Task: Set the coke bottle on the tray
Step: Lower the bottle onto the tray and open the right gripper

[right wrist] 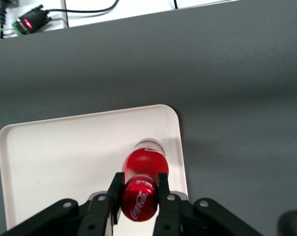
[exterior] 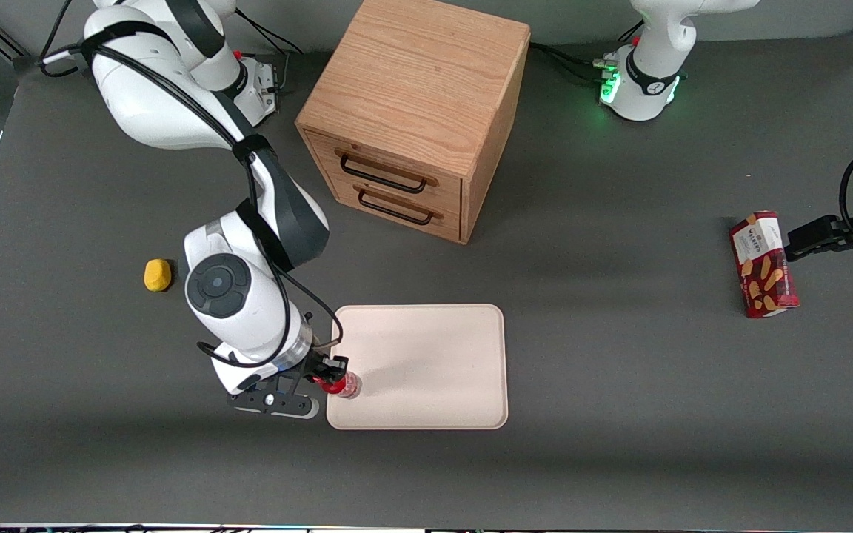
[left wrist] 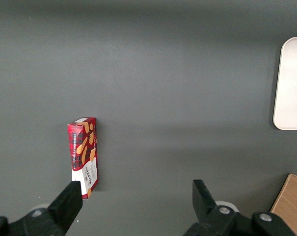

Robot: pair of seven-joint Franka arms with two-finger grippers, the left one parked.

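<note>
You've got the gripper over the tray at its edge toward the working arm's end, near the corner closest to the front camera. Its fingers are clamped on the red cap of the coke bottle, one finger on each side of the cap, no visible gap. Bottle is upright, inside the tray's rim; whether its base is touching the tray surface or just above it, can't tell. Rest of the tray is bare. Wooden drawer cabinet sits farther from the front camera than the tray, both drawers closed. Yellow lump lies on the table beside the arm. Red biscuit box lies toward the parked arm's end.
</note>
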